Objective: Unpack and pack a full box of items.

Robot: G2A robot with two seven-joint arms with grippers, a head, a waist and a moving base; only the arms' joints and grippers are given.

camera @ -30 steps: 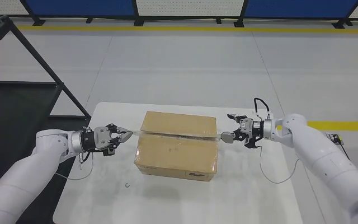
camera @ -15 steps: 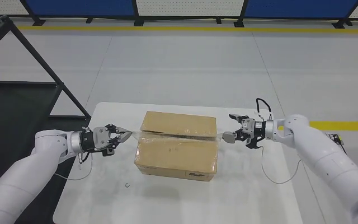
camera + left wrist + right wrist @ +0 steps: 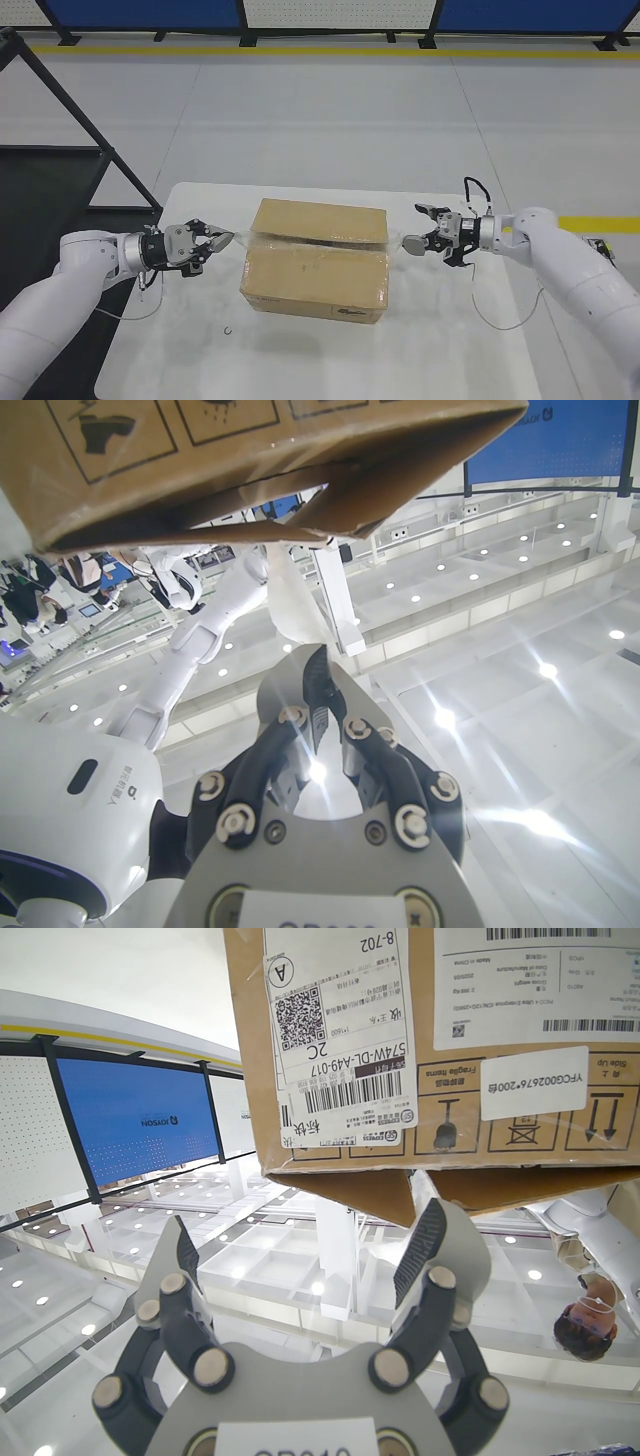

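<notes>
A brown cardboard box [image 3: 315,268] lies closed in the middle of the white table [image 3: 430,350], with clear tape along its top seam. Just off the box's left end, my left gripper [image 3: 218,241] is shut on a loose end of the clear tape [image 3: 240,238]. In the left wrist view the fingertips [image 3: 320,680] pinch that whitish tape [image 3: 295,610] below the box [image 3: 200,465]. My right gripper [image 3: 414,233] is open, a little off the box's right end. In the right wrist view its fingers [image 3: 425,1238] stand wide apart before the labelled box side [image 3: 425,1053], nothing between them.
A small dark hook-like bit [image 3: 229,330] lies on the table in front of the box's left corner. A thin cable [image 3: 500,320] trails over the table's right side. A black metal frame [image 3: 95,140] stands off the table's left.
My right gripper has drawn back slightly to the right, away from the box's end. The left gripper has stayed almost still, keeping its hold on the tape.
</notes>
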